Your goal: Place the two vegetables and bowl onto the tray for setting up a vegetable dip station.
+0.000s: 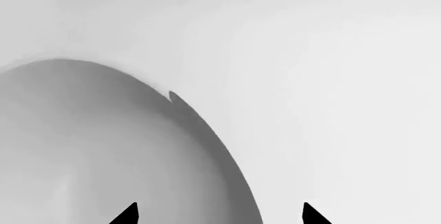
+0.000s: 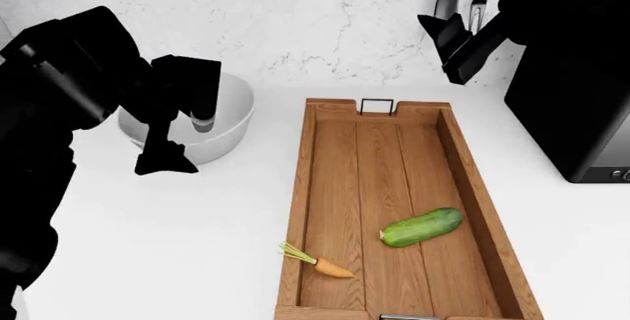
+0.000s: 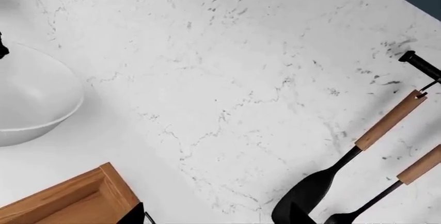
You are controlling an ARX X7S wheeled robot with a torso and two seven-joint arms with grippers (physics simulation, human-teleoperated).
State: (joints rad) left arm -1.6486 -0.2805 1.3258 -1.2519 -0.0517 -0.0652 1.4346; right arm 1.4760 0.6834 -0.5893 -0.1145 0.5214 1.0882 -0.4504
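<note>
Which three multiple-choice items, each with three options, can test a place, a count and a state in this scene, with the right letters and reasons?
1. Where is the white bowl?
A. on the counter beside the wooden tray
B. inside the tray
C. on the black appliance

2. How many vegetables lie in the tray?
A. none
B. one
C. two

3. What is the left hand doing?
A. gripping the carrot
B. hanging at the bowl's rim, lifting nothing
C. resting in the tray

Key: 1 A, the bowl stands left of the tray wall. 2 C, the cucumber and the carrot both lie on the planks. 3 B, the bowl sits on the counter under it.
</note>
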